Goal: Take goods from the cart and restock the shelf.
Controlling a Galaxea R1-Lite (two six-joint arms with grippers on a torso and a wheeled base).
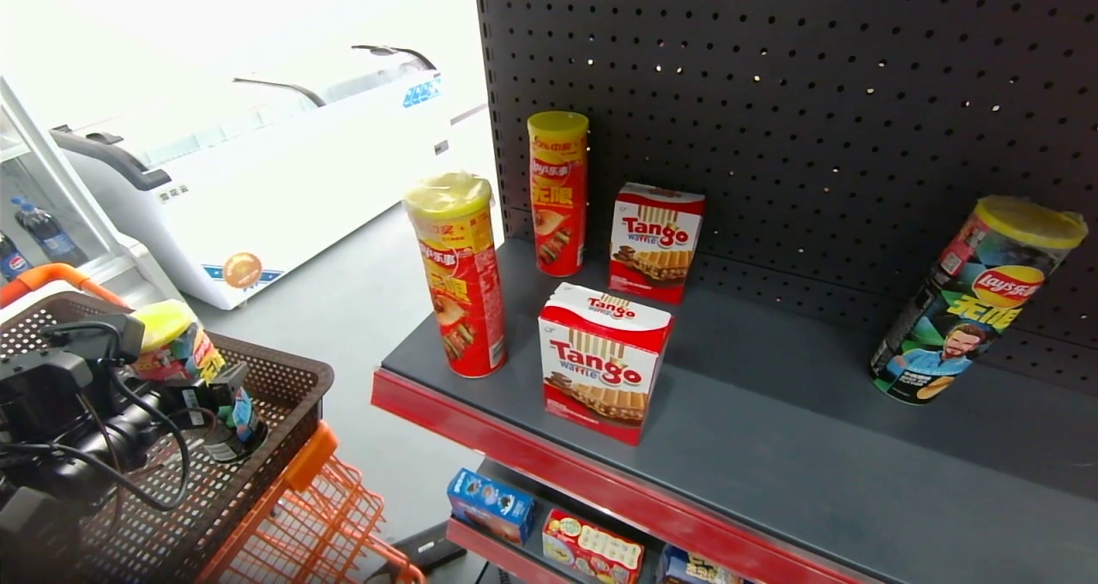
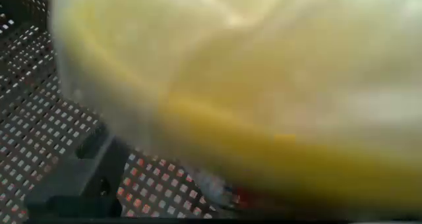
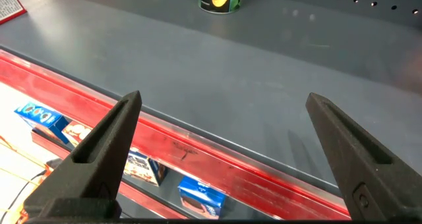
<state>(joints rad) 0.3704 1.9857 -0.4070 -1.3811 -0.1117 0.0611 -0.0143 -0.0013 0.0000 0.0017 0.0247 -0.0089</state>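
The chip can (image 1: 176, 340) lies tilted in the cart basket (image 1: 292, 370), yellow lid (image 1: 163, 318) uppermost. We judge it light, with stiff cardboard walls, smooth and a bit slippery, and easy to dent if squeezed hard. The best hold is across the mid-body, not the thin plastic lid. The left gripper (image 1: 225, 395) is down in the basket right against the can's body, the lid very near its wrist camera — we cannot tell whether it has closed on the can. The right gripper (image 3: 223, 102) hangs spread wide, holding nothing, over the front edge of the shelf (image 1: 772, 430) — well apart from the can.
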